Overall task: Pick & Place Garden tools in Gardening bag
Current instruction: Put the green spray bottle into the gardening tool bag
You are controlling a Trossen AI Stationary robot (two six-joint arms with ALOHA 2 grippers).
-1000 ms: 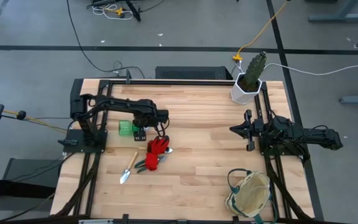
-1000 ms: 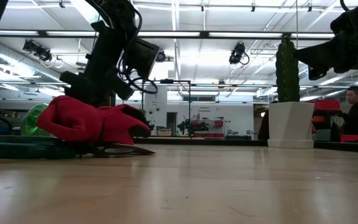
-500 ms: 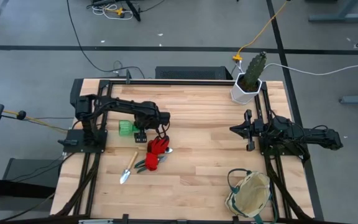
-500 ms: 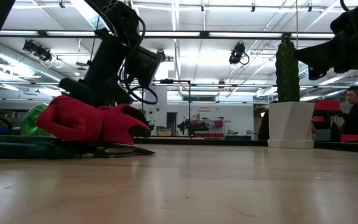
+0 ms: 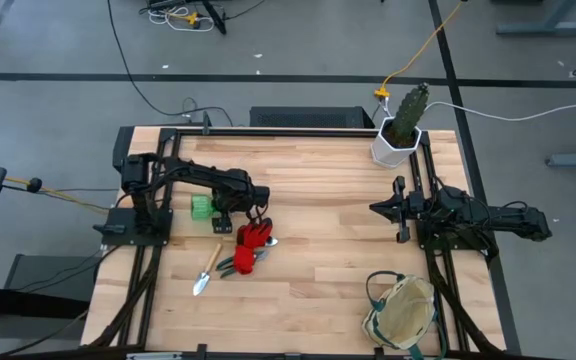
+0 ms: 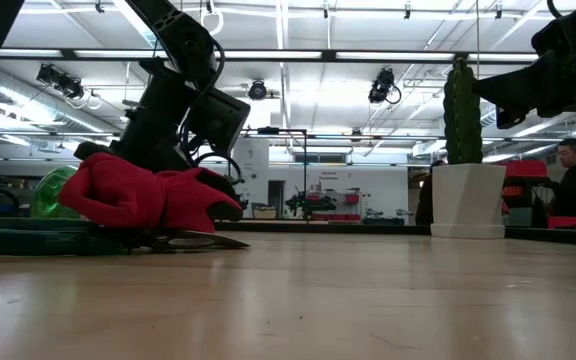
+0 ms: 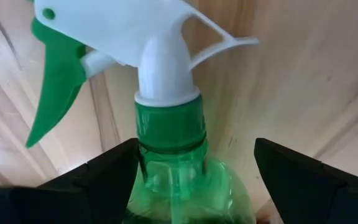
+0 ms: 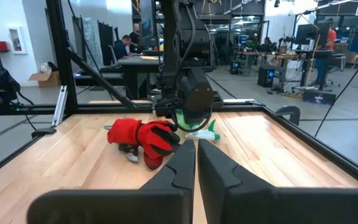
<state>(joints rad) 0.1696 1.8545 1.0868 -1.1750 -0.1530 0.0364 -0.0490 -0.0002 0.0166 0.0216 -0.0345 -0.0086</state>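
High view: the left hand (image 5: 220, 214) stood over the spray bottle (image 5: 202, 206) on the desk (image 5: 328, 190), beside the red gloves (image 5: 252, 240); since the earlier frame it had shifted toward the bottle. The gardening bag (image 5: 402, 310) lay well apart.

Low view: the arm had swung lower behind the gloves.

Left wrist view: fingers (image 7: 114, 171) apart, straddling the bottle's neck; a close there could slip on the rounded plastic.

Right wrist view: the right hand (image 8: 196, 163), fingers together, waited.

Bright overhead ceiling strip lights glare; shadows soft, focus fairly sharp.
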